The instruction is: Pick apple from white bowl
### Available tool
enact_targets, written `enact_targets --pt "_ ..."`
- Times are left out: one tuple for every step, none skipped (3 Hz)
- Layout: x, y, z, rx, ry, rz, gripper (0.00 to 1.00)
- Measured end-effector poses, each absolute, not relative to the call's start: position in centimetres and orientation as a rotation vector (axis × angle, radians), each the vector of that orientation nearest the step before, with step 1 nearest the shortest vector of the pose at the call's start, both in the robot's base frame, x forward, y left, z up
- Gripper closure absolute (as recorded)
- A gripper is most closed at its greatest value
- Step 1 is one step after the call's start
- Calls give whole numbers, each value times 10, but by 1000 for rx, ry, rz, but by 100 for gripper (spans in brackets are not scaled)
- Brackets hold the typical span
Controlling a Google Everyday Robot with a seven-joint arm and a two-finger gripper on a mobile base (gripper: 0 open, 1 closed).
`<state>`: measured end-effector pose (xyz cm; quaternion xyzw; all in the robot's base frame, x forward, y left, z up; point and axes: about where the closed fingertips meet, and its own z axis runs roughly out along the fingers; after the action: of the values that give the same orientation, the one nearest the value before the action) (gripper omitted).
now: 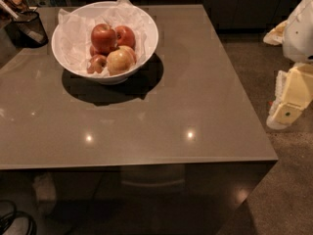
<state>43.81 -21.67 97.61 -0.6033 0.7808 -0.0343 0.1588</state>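
Findings: The white bowl (110, 76) stands on the grey table (171, 126), lined with crumpled white paper.

The apple (103, 37), the largest and darkest red, sits in the far half of the bowl on top of the heap. It touches a brighter red apple (125, 35) on its right. A pale yellow-tan apple (120, 61) lies on the bowl's near side, just in front of it.

The gripper (288, 106) hangs well to the right of the bowl, off the table's right edge. It is wide open; nothing is seen in it.

Assessment: the approach has not yet begun. The apple lies leftward and farther away from the gripper, across bare tabletop. Being round, it offers no long axis to align with. A descent from above appears the least obstructed, given its close neighbours.

Also noted: a black mesh cup (30, 27) left of the bowl.
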Motion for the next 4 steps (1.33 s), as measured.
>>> enact_targets --pt "438 -217 976 -1725 2232 -98 0" --pt "446 -207 977 -1704 2240 -114 0" --pt "511 -154 992 -1689 2236 -11 0" --pt "514 -151 993 -1679 2225 -18 0"
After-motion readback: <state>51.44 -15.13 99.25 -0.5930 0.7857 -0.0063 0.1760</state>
